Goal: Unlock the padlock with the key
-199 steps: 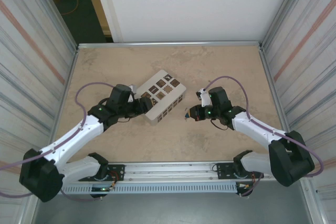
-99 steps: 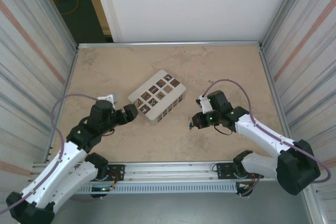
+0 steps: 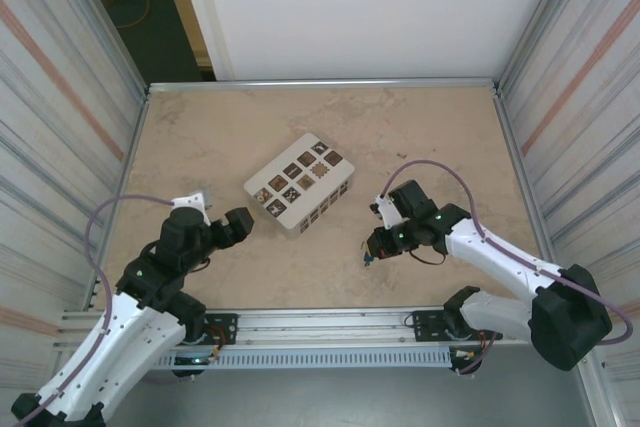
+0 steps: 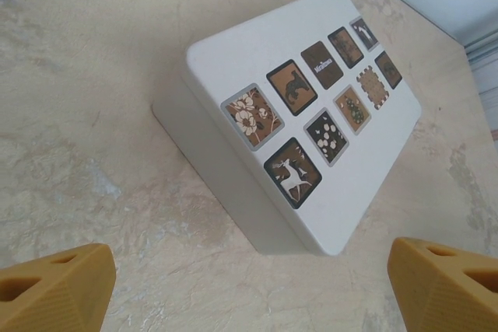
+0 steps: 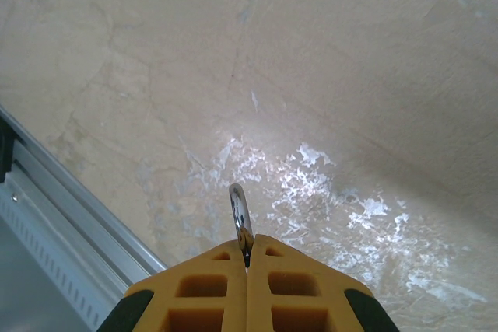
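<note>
Pinching shut, the right gripper (image 3: 372,247) (image 5: 247,258) holds the padlock (image 3: 367,259) (image 5: 240,211), its pale loop jutting from between the fingertips, over the near centre-right of the table (image 3: 430,127). The left gripper (image 3: 240,224) (image 4: 249,285), near left, is spread wide and empty, facing the box (image 3: 300,184) (image 4: 311,114) at centre, apart from both.

Your padlock (image 3: 367,260) is tiny in the top view, just a blue speck at about 5 o'clock from the middle of the table (image 3: 200,137). It's pinched at the tip of the right gripper (image 3: 372,250). From the right wrist you see its metal loop (image 5: 239,214), shiny and thin, poking out from between the closed fingers toward 12 o'clock, leaning a touch to 11. The blue body is hidden there.
</note>
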Tool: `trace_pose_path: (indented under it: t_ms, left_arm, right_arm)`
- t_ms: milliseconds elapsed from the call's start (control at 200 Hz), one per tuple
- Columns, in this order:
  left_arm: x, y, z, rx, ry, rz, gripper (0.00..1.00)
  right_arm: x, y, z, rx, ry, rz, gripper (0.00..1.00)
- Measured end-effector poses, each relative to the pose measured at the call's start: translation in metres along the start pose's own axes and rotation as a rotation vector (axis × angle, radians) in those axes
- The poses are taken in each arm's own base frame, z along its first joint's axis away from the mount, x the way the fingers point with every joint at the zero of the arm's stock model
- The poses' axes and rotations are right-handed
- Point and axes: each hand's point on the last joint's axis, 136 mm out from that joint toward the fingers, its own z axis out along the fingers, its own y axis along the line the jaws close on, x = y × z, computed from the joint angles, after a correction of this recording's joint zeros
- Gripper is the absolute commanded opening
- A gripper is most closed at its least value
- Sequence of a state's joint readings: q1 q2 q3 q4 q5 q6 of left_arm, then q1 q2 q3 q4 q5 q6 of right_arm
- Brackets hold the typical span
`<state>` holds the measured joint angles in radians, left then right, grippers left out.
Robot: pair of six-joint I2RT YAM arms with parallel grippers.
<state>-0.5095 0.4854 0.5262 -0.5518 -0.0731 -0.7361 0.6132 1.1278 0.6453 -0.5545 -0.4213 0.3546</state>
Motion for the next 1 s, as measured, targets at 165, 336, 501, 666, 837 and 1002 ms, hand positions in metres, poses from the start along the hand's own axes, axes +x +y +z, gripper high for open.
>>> trace_pose_path:
  t_ms: [165,336,501,666,837,1002]
  left_arm:
    - [0.000,0.000,0.000,0.001,0.001,0.000,0.92]
    - [0.001,0.001,0.002,-0.006,0.008,0.002,0.92]
    - [0.001,0.001,0.002,-0.007,0.009,0.002,0.92]
    - [0.002,0.001,0.002,-0.006,0.010,0.002,0.92]
    - [0.003,0.001,0.004,-0.010,0.018,0.006,0.92]
    - [0.005,0.003,0.006,-0.021,0.030,0.011,0.92]
  right_arm:
    - [0.007,-0.002,0.010,-0.004,0.054,0.019,0.00]
    - [0.008,-0.004,0.017,-0.007,0.089,0.031,0.00]
    - [0.007,-0.003,0.022,-0.019,0.102,0.032,0.00]
    - [0.007,-0.003,0.028,-0.028,0.117,0.033,0.00]
    - [0.008,-0.004,0.035,-0.037,0.141,0.033,0.00]
    - [0.005,-0.003,0.040,-0.053,0.151,0.035,0.00]
